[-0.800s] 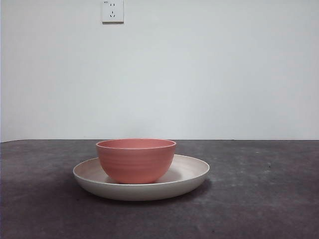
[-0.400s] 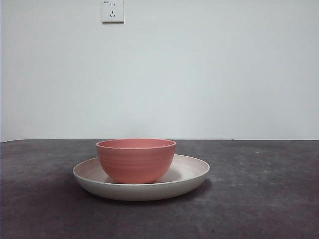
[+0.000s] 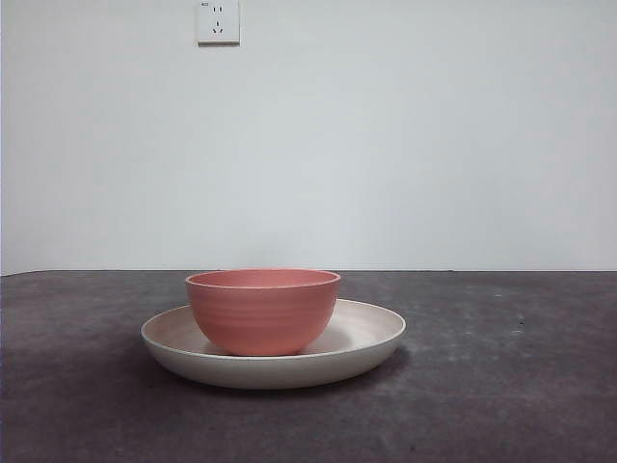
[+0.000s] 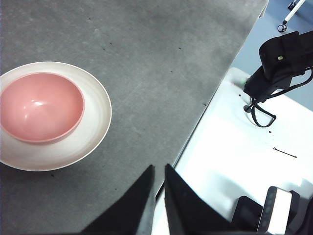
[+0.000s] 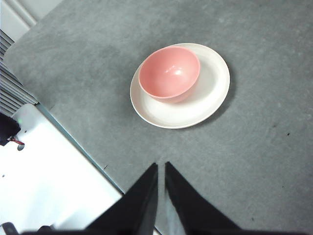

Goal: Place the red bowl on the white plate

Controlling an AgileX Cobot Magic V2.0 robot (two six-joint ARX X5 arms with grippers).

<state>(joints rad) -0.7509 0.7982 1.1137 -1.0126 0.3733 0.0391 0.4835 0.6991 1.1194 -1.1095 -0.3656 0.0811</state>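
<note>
The matte coral-red round bowl (image 3: 262,311) sits upright inside the wide off-white plate (image 3: 371,340), off-centre toward one rim, so the job looks finished, which suits the left gripper (image 4: 157,196) and right gripper (image 5: 161,196) hanging well clear, jaws nearly together and empty.

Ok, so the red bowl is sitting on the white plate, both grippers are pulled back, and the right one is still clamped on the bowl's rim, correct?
Not quite. The right gripper holds nothing: the right wrist view shows its jaws shut and well away from the red bowl. The rest stands: the bowl sits on the white plate, and the left gripper is also drawn back.
</note>
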